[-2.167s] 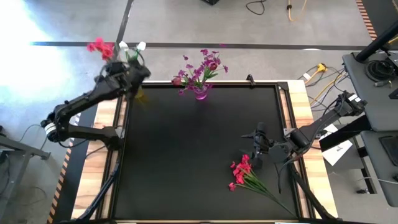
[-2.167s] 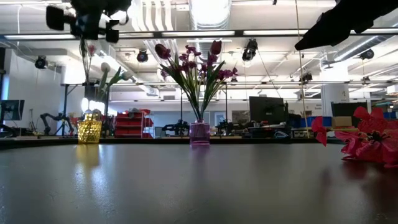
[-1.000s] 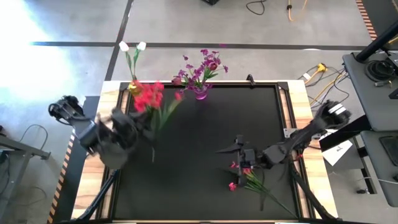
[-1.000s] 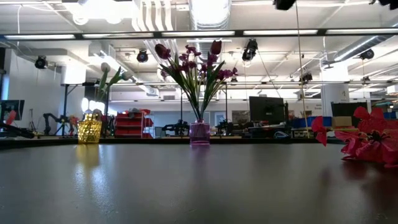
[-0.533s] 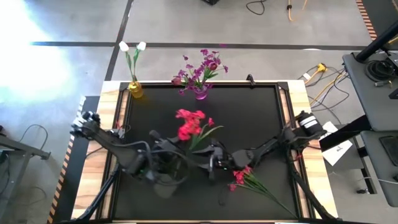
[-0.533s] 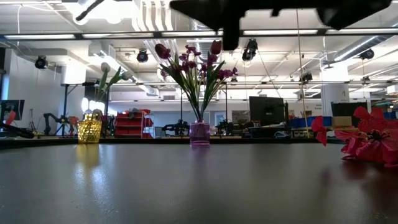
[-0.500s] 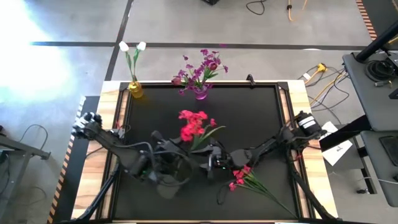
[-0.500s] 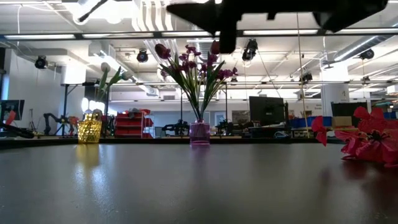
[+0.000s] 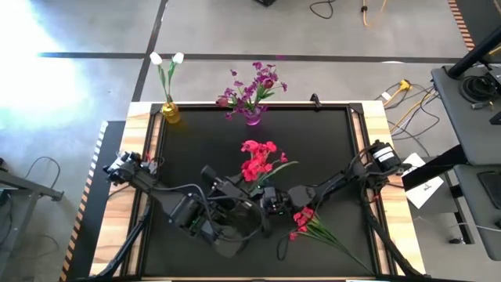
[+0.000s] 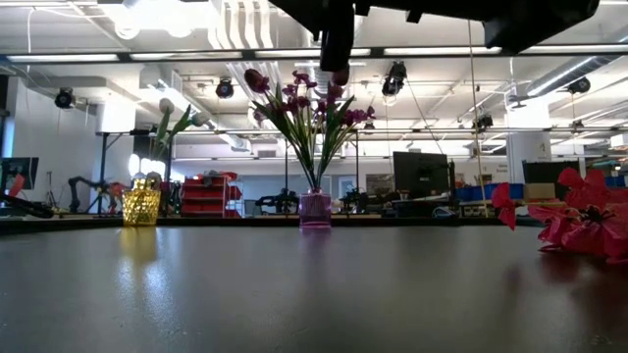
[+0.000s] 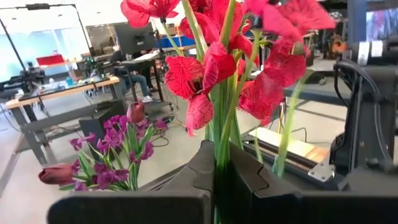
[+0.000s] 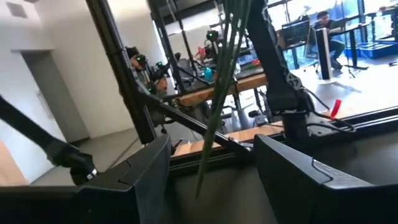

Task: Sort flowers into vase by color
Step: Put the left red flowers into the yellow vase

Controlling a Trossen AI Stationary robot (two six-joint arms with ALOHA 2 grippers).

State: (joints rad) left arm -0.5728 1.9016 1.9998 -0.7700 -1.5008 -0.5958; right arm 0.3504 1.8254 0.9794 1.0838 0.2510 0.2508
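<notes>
My left gripper (image 9: 244, 190) sits over the table's middle, shut on a red-pink spray (image 9: 258, 160) whose blooms stand above it. My right gripper (image 12: 211, 155) is open just right of it (image 9: 271, 201); the spray's green stems (image 12: 219, 87) hang in the gap between its fingers, apparently untouched. A second red-pink spray (image 9: 307, 225) lies flat on the table near the right edge (image 10: 579, 221). Purple sprays stand in a purple vase (image 9: 252, 117). White blooms (image 9: 167, 59) stand in a yellow vase (image 9: 171, 115). My left gripper pinches the red-pink spray's bundled stems (image 11: 222, 155) between its two fingers (image 11: 200, 171), below the blooms. The spray is lifted clear of the table and stands roughly upright, with the blooms (image 11: 211, 68) above the fingers and the stem ends hanging below.
Both vases stand at the table's far edge, the yellow one (image 10: 141, 206) at the far left corner, the purple one (image 10: 315, 209) at the far middle. Both arms crowd the table's middle and near half. Cables and a stand lie beyond the right edge.
My left gripper has carried the red-pink spray from near the yellow vase toward the table's middle, moving right and nearer. My right gripper has moved left from beside the lying spray to meet it, so the hanging stems now sit between its fingers.
</notes>
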